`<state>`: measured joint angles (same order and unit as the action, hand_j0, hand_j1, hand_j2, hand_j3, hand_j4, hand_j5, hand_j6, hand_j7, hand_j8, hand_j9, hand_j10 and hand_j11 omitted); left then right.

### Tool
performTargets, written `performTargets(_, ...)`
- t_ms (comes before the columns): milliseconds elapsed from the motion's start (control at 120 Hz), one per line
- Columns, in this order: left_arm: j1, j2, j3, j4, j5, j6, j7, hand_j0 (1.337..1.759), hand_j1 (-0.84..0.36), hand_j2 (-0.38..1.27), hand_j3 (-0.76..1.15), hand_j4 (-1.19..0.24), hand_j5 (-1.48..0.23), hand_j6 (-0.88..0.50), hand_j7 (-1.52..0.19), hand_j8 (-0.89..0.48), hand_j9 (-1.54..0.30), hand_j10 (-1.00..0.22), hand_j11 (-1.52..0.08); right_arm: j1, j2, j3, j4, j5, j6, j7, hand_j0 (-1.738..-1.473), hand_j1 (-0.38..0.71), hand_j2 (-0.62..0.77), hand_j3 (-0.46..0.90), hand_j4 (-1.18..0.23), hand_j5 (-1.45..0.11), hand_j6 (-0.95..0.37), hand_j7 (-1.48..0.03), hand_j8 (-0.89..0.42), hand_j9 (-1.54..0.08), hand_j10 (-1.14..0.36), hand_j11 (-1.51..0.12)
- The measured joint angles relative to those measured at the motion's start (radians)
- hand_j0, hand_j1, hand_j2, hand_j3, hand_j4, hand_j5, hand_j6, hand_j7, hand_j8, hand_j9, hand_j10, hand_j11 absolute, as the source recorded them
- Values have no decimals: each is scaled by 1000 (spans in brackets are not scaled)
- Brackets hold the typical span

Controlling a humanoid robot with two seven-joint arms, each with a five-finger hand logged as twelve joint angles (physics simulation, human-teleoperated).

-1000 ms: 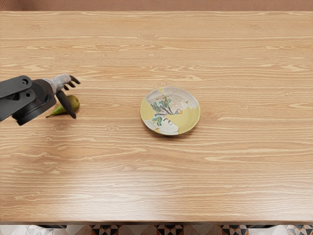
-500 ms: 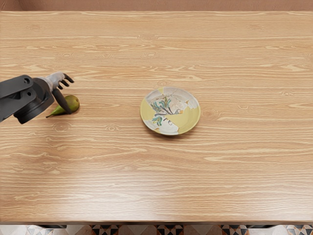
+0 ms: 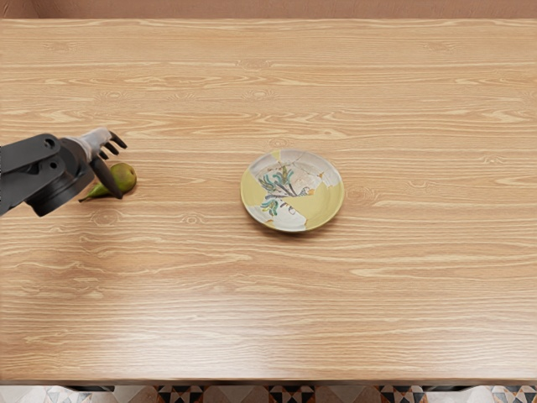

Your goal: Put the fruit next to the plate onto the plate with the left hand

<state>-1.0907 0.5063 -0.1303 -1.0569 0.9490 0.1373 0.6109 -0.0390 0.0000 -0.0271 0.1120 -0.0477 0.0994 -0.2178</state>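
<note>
Head view is showing 1 arm coming in from the left edge of the frame, its robot hand (image 3: 100,154) hovering over the wooden surface (image 3: 277,294) at mid-left. Its fingers (image 3: 112,144) are standing spread apart and gripping nothing, with the thumb hanging down just in front of the pear (image 3: 126,176). The pear is lying on the surface, well apart from the plate (image 3: 331,206) sitting near the centre of the frame.
</note>
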Motion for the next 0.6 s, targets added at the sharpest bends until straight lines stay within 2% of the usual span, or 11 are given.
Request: performTargets(600, 0, -14, 6, 7, -2, -1, 0, 1658, -103, 79, 0, -381, -493, -382, -492, -382, -492, -381, -492, -1, 0, 3, 0, 0, 0, 0, -1658, -349, 0, 0, 0, 0, 0, 0, 0, 0, 0, 0)
